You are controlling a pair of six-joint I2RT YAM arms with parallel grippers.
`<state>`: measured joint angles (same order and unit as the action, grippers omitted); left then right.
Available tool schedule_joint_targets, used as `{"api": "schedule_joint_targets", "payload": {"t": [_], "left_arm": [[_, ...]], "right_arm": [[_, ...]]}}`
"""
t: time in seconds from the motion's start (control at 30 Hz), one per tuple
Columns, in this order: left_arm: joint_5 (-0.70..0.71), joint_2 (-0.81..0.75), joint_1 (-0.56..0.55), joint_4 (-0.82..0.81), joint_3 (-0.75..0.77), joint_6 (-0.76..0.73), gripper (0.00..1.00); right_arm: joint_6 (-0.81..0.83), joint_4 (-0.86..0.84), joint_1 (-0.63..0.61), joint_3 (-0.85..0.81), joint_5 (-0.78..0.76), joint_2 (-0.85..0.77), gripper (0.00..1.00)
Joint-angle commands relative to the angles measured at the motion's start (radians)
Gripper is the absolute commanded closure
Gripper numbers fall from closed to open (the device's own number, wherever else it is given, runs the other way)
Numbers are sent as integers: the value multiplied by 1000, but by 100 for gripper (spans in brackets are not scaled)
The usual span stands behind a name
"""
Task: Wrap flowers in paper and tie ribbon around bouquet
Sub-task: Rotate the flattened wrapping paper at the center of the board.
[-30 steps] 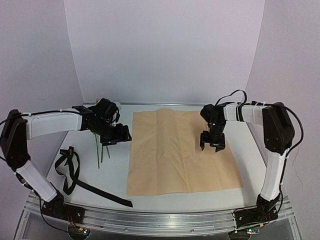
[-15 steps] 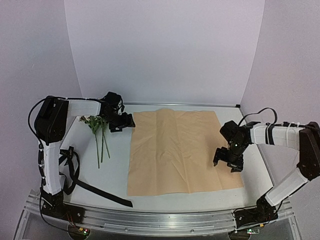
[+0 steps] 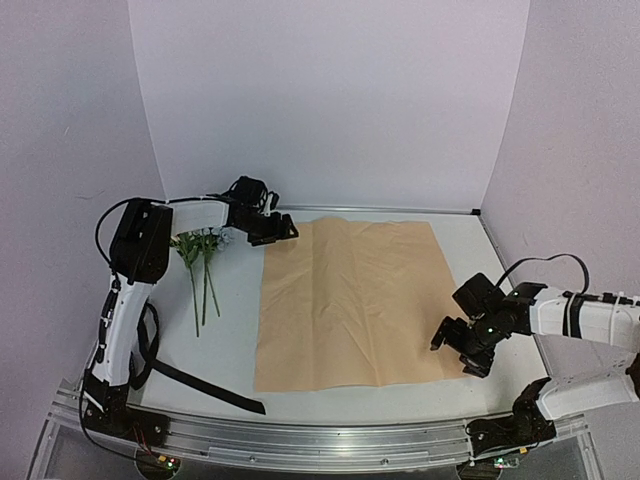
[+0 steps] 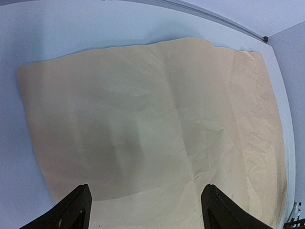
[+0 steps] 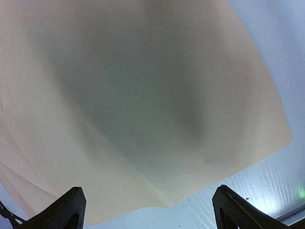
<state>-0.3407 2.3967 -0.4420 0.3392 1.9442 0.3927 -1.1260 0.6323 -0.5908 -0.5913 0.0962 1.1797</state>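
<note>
The paper (image 3: 350, 300) lies flat in the middle of the table, tan-orange side up and creased. The flowers (image 3: 203, 262) lie to its left, blooms at the far end and thin green stems pointing toward me. The black ribbon (image 3: 190, 382) trails along the near left, partly behind the left arm. My left gripper (image 3: 282, 230) hovers open at the paper's far-left corner, and the left wrist view shows the paper (image 4: 152, 119) beyond the open gripper (image 4: 145, 210). My right gripper (image 3: 458, 345) is open over the near-right corner; its gripper (image 5: 150, 210) frames the paper's (image 5: 133, 95) edge. The bouquet is in view.
An aluminium rail (image 3: 320, 440) runs along the near edge with both arm bases on it. White walls close the back and sides. Bare table (image 3: 230, 340) shows between the flowers and the paper and along the right of the paper.
My left gripper swung from over the flowers to the paper's far-left corner; the flowers stayed put. My right gripper slid from mid-paper to the near-right corner and opened wider.
</note>
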Motion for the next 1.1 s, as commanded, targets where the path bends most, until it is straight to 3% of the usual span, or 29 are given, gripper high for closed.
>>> {"api": "schedule_joint_targets", "payload": {"t": [0.0,0.33,0.63,0.8,1.07], "left_arm": [[-37,52,-44,-43,102,-21,18],[108,79,-46,12,53,3,21],[169,70,-46,47,9,6,25],[203,63,-46,90,-7,9,30],[230,-20,-46,97,-183,34,47]], "right_arm": [[-142,-56,-53,49,-18,-23,4],[-312,-202,-138,134,-7,12,6],[-384,-262,-146,209,-115,12,29],[-326,-259,-143,178,-205,51,54],[-170,-260,-67,89,-278,151,96]]}}
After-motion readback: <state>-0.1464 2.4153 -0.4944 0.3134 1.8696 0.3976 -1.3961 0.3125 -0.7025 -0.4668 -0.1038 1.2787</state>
